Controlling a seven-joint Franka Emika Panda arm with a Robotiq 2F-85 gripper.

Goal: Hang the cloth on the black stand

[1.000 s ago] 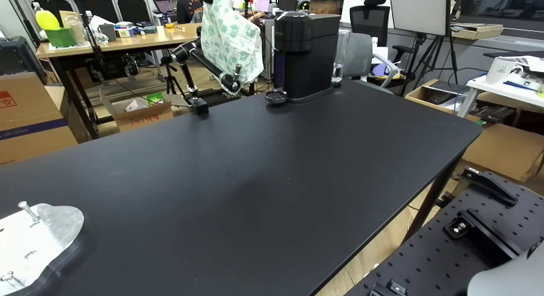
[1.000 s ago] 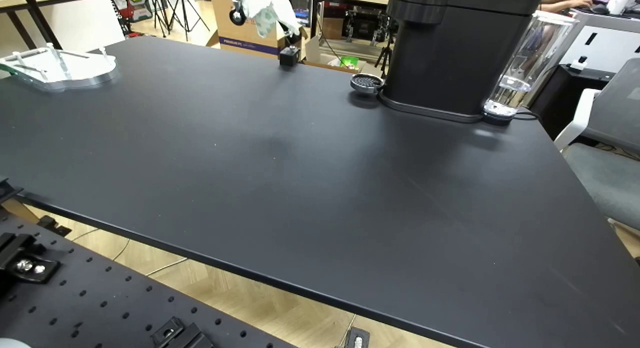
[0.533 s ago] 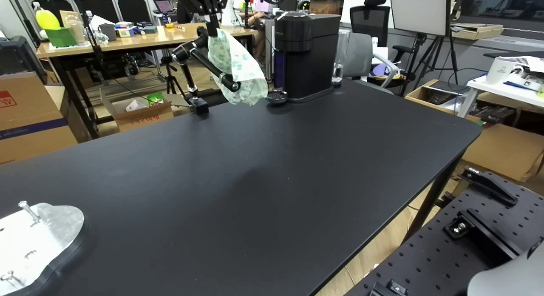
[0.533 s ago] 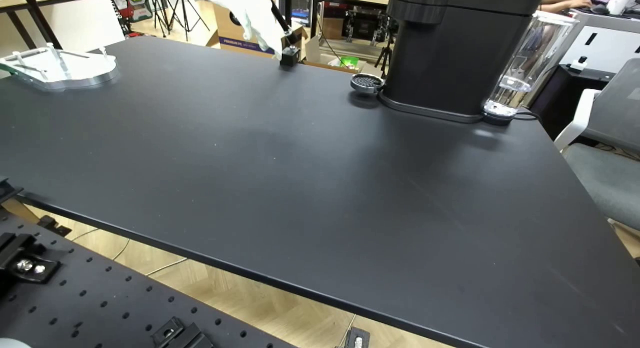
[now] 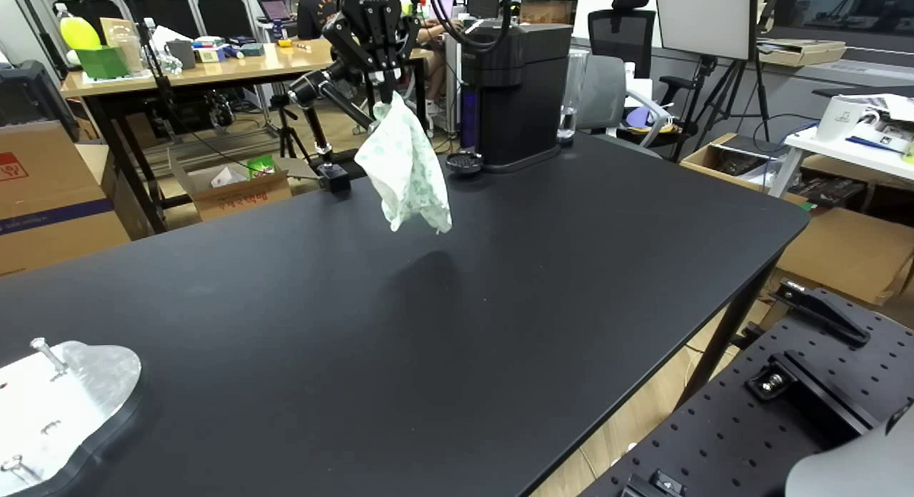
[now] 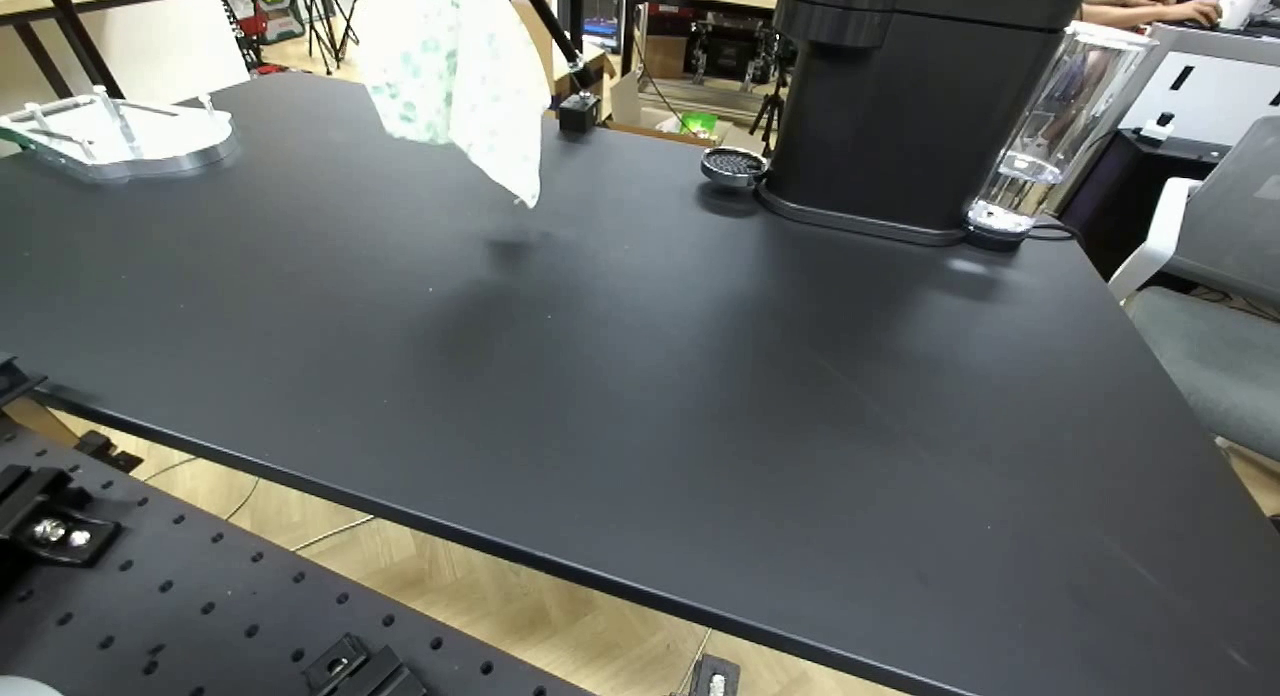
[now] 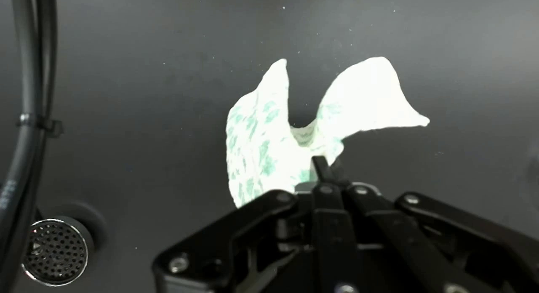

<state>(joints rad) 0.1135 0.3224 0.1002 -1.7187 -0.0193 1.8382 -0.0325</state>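
One cloth hangs from my gripper, the fingers tight on its upper end. I see the lower corners dangling over the table, clear of it. The stand rises at the table's edge; in an exterior view the cloth overlaps it, but whether they touch I cannot tell. A machine stands nearby.

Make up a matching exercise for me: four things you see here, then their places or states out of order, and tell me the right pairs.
1. cloth
2. black stand
3. clear container
4. metal plate

A. with pegs standing up from it
B. hanging from the gripper, above the table
C. jointed, standing at the table's edge
D. partly filled with clear liquid

Pairs: 1-B, 2-C, 3-D, 4-A
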